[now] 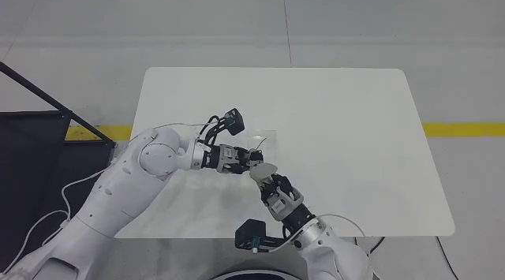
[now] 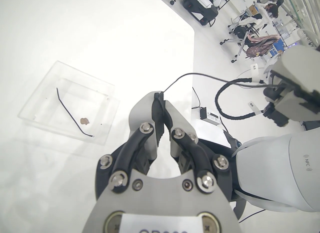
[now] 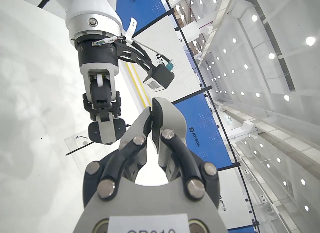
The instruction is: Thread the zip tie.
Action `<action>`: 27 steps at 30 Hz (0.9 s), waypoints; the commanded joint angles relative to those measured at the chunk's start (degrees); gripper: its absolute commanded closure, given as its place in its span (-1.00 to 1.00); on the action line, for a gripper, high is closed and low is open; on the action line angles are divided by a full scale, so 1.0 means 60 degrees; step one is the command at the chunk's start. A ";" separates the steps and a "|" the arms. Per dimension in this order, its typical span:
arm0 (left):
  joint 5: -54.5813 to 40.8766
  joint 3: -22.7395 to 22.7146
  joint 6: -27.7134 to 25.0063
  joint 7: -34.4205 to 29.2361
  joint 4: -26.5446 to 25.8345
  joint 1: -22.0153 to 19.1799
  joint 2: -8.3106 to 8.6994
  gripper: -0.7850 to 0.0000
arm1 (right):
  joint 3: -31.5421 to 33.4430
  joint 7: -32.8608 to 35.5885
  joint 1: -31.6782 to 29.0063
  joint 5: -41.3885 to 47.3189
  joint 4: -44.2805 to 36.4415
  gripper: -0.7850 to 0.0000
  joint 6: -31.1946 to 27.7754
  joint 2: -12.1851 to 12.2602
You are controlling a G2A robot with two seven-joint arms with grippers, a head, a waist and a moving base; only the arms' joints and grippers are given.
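Observation:
My left gripper (image 1: 252,154) hangs above the white table (image 1: 355,122), left of its middle, shut on a thin black zip tie (image 2: 192,74). The tie leaves the fingertips (image 2: 157,98) and arcs away in a long free curve. In the right wrist view the left gripper (image 3: 106,133) has the tie's strap (image 3: 80,147) sticking out past it over the table. My right gripper (image 1: 263,169) sits just in front of the left one, tips almost touching it. Its pads (image 3: 156,118) are shut, and I see nothing held between them.
A clear shallow tray (image 2: 37,103) lies on the table under the grippers, holding a second black zip tie (image 2: 67,111) and a small brown scrap (image 2: 85,120). The table's rounded corner (image 2: 193,43) is far from it. Wide bare tabletop spreads to the right in the top view.

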 commanded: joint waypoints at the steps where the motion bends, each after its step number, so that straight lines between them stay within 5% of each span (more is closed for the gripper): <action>1: 0.0015 -0.0015 -0.0003 0.0024 -0.0009 0.0010 0.0004 1.00 | 0.0040 -0.0090 -0.0026 -0.0084 -0.0023 1.00 -0.0167 0.0028; 27: 0.0071 -0.0136 -0.0087 0.0250 -0.0033 0.0098 0.0034 1.00 | -0.0179 -0.0268 0.0166 -0.0901 0.0012 1.00 -0.1585 0.0203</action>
